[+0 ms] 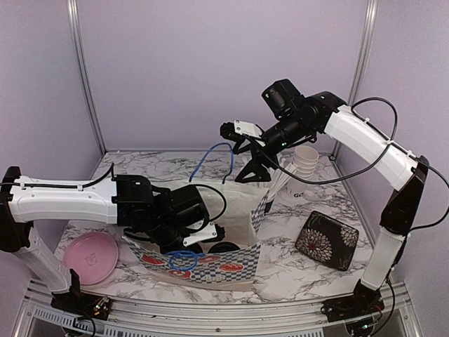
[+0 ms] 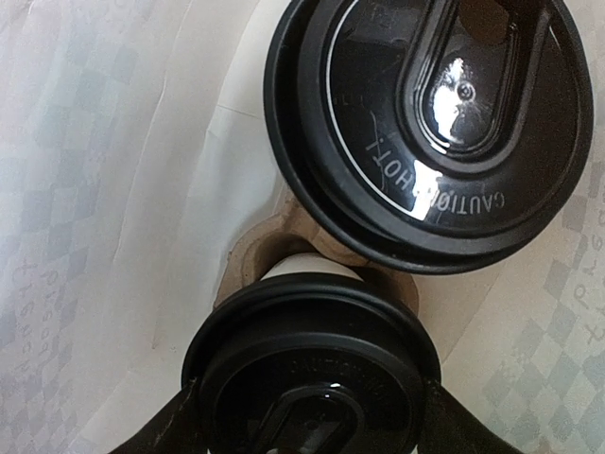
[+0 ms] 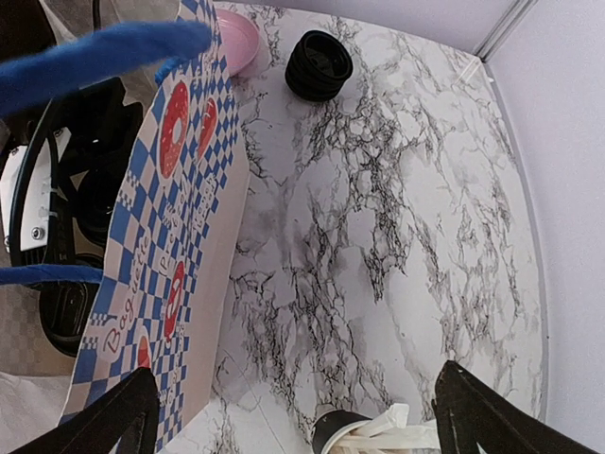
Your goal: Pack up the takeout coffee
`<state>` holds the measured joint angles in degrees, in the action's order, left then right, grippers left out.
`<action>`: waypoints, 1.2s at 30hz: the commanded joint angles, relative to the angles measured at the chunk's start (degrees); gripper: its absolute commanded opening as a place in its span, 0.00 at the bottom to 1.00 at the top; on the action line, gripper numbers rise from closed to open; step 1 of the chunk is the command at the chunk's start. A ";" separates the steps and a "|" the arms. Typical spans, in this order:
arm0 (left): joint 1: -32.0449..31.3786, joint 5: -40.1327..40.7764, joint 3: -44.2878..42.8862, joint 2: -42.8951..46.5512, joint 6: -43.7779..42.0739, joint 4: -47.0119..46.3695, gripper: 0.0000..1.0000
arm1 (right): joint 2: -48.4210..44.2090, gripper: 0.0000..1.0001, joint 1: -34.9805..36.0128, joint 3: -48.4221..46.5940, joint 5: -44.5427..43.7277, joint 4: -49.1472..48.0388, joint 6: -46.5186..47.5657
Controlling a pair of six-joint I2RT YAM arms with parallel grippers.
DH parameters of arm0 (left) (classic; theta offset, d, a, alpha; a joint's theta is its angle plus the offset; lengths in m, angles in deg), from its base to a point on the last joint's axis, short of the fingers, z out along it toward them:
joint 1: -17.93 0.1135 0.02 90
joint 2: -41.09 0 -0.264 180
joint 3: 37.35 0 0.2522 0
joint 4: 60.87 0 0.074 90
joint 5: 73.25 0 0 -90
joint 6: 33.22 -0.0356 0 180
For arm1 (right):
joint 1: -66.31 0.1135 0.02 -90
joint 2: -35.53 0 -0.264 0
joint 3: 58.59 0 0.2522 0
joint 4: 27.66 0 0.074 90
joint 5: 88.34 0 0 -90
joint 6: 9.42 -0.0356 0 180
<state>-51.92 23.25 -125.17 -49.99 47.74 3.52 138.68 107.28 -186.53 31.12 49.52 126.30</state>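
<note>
I have the left end effector point(image 2: 312, 411) pinching a white paper cup with a black plastic lid point(image 2: 312, 364).
The cup is at the brown moulded-pulp carrier point(image 2: 250, 260); my right end effector point(image 3: 295, 374) is spread wide.

In the top view the left gripper point(image 1: 198, 237) is sunk into the bag point(image 1: 231, 265) and its fingertips are hidden by the bag's wall. In the left wrist view the near cup point(image 2: 312, 378) is cut off by the bottom edge and its body is covered by its own lid, so the hold of the fingers point(image 2: 165, 427) cannot be told. The far cup's lid point(image 2: 425, 123) is clipped at the top. Only a sliver of the carrier point(image 2: 253, 263) is shown. In the right wrist view the blue handle point(image 3: 95, 52) is blurred, and the black cup of straws point(image 3: 333, 433) is cut by the bottom edge.
</note>
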 commanded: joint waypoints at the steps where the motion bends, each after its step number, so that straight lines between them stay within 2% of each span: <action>1: 0.67 -1.38 3.65 -5.01 1.74 3.32 0.54 | -1.50 0.99 -0.15 -0.36 0.97 -0.75 -0.49; 5: 0.67 -1.49 2.22 -3.38 2.17 3.63 0.57 | -2.20 0.99 -0.11 -0.08 0.79 -0.66 -0.53; 15: 0.67 1.68 -0.72 3.30 2.66 4.06 0.84 | -3.49 0.99 -0.11 0.50 -0.55 -0.66 -0.17; 24: 0.76 0.99 -4.34 4.35 1.99 4.04 0.90 | -4.05 0.99 -1.06 0.81 -2.33 -0.57 -0.02; 26: 1.00 -0.35 -4.89 4.96 2.11 3.82 0.98 | -4.06 0.99 -2.87 1.03 -0.72 -0.60 -0.18; 36: 1.90 2.06 -7.10 6.12 1.35 1.82 0.99 | -4.41 0.99 -11.45 0.39 5.05 -1.68 -2.84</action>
<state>-50.43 23.45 -130.81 -45.67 49.91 5.40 136.58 97.75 -185.61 33.39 49.08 125.07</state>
